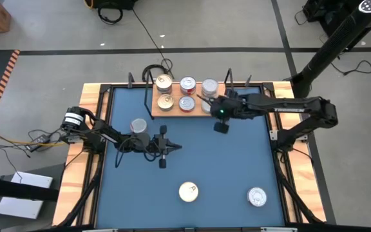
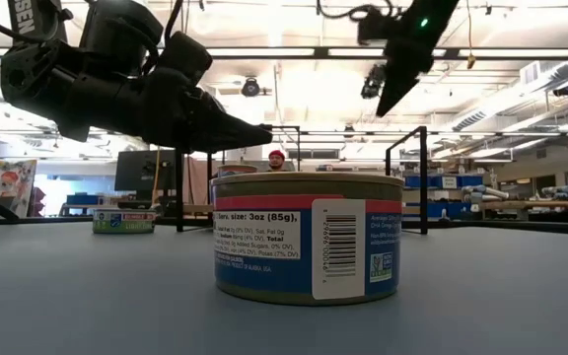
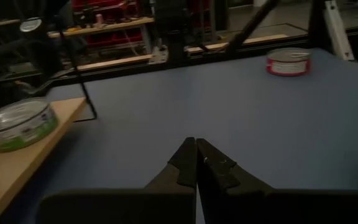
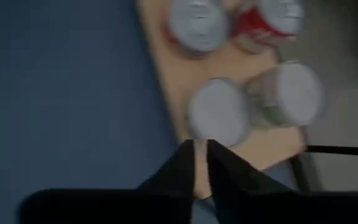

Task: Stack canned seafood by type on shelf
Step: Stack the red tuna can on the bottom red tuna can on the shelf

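Observation:
The shelf lies at the table's far edge with several tins of canned seafood on it in two rows: gold tops on the left, silver tops with red sides in the middle, silver tops on the right. My right gripper hovers above the shelf's right near corner, slanting down. Its fingers are almost together with nothing between them. Below them in the right wrist view stand silver tins on the board. My left gripper is shut, empty and level over the table's middle.
Loose tins stand on the blue table: one by the left arm, a gold-topped one near the front edge and a silver-topped one at the front right. The gold-topped one fills the low view. Black wire frames stand at the shelf's ends.

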Robot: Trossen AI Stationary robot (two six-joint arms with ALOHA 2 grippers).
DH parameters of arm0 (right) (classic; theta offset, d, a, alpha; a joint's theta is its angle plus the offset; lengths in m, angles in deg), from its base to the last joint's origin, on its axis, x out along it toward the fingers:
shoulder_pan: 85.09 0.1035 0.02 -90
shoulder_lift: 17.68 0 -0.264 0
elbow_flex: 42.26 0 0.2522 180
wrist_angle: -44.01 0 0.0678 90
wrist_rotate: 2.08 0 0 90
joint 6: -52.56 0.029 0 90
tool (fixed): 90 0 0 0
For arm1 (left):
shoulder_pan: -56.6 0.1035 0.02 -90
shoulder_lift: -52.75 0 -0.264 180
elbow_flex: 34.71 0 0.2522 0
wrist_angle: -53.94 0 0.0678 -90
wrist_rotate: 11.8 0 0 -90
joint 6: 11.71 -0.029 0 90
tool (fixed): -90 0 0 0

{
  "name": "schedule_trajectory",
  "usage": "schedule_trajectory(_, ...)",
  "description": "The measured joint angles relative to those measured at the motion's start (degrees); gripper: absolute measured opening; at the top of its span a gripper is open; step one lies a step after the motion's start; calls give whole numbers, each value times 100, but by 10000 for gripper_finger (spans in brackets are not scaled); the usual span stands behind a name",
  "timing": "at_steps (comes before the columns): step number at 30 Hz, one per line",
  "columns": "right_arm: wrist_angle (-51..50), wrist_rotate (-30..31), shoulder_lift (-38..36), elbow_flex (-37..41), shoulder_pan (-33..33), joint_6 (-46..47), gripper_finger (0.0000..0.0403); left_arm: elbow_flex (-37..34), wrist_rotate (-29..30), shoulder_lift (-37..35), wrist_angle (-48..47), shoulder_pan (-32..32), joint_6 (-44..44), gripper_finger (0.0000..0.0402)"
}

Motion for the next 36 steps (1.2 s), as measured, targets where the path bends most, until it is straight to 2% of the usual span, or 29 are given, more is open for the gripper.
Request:
schedule_trajectory(2,-172,-300,-115,0,227,185,26,0,-123,0,-1,0,-2,3)
schedule_trajectory(4,-287,-590,-198,0,475,316,8,0,-223,0,-3,0,-2,3)
schedule_trajectory(10,-452,-1203,-316,4,1222,919,23,0,-327,0,-7,0,-41,2)
schedule_trajectory(18,-374,-1968,-243,126,1816,1131,8,0,-388,-2,-15,2,-161,1)
schedule_trajectory(25,-382,-2145,-108,431,2062,1648,37,0,-421,-4,-73,2,-164,1)
schedule_trajectory(36,-232,-2562,18,803,2649,2336,41,0,-515,-4,-71,2,-168,1)
